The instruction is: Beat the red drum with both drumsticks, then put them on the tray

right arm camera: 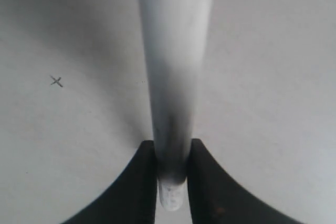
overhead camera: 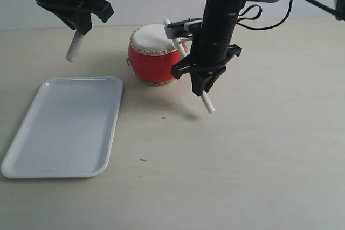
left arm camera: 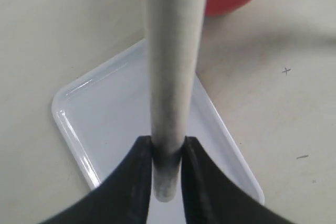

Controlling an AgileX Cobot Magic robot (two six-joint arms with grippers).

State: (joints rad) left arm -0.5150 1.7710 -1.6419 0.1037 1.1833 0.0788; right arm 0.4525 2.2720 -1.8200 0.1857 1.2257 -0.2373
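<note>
Though apart, drumsticks [overhead camera: 74, 47] [overhead camera: 207, 103] within both end effectors [overhead camera: 85, 25] [overhead camera: 202, 87].

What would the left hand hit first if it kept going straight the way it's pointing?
Most likely the tray, lying straight ahead of the left hand in its wrist view. The stub of the drumstick it grips would probably touch down first; how far off is unclear.

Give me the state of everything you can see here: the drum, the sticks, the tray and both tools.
red drum: upright on the table, skin up.
tray: flat on the table, empty.
left drumstick: gripped, raised off the table.
right drumstick: gripped, tilted, far end near the drum skin.
left tool: shut on left drumstick.
right tool: shut on right drumstick.
</note>
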